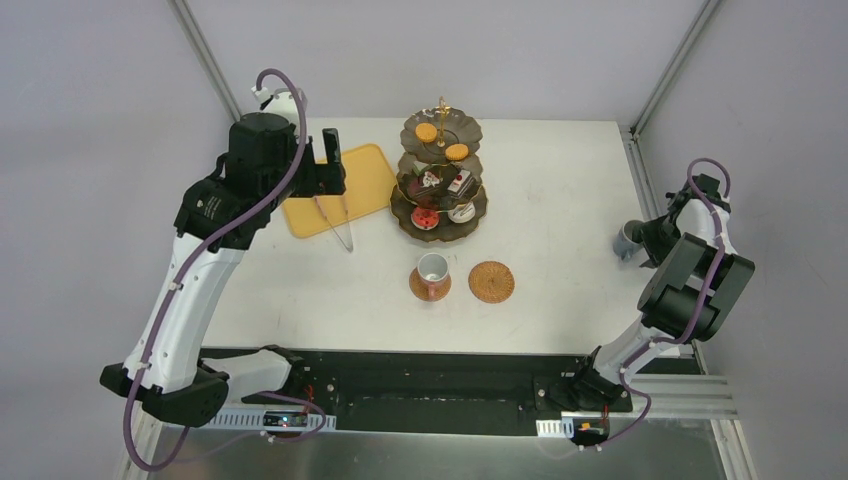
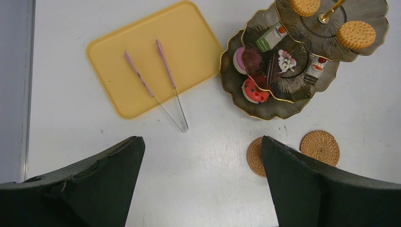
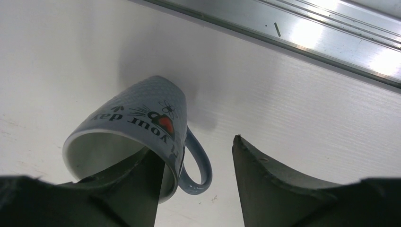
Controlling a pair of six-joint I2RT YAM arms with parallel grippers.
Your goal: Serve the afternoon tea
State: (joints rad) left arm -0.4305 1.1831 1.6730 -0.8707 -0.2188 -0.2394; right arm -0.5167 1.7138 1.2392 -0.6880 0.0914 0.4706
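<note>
My right fingers (image 3: 194,149) are standing half open across the wall of the blue cup (image 3: 132,113), one inside, one outside, not gripping yet. The handle (image 3: 201,165) is sitting between them, so squeezing could be twisting or tipping it off the worktop (image 3: 283,109) edge. My left fingers (image 2: 201,139) are hanging wide open, holding nothing. I am counting two cups, the pink cup (image 1: 432,267) sitting on one of two coasters (image 1: 491,282), one stand (image 1: 404,214), two cookies (image 1: 426,132), about five cakes (image 1: 425,219), one tray (image 1: 365,170), one tongs (image 1: 340,225).

Robot lab cell, white table (image 1: 560,180), grey wall panels (image 1: 100,100), aluminium framing (image 1: 208,55)
</note>
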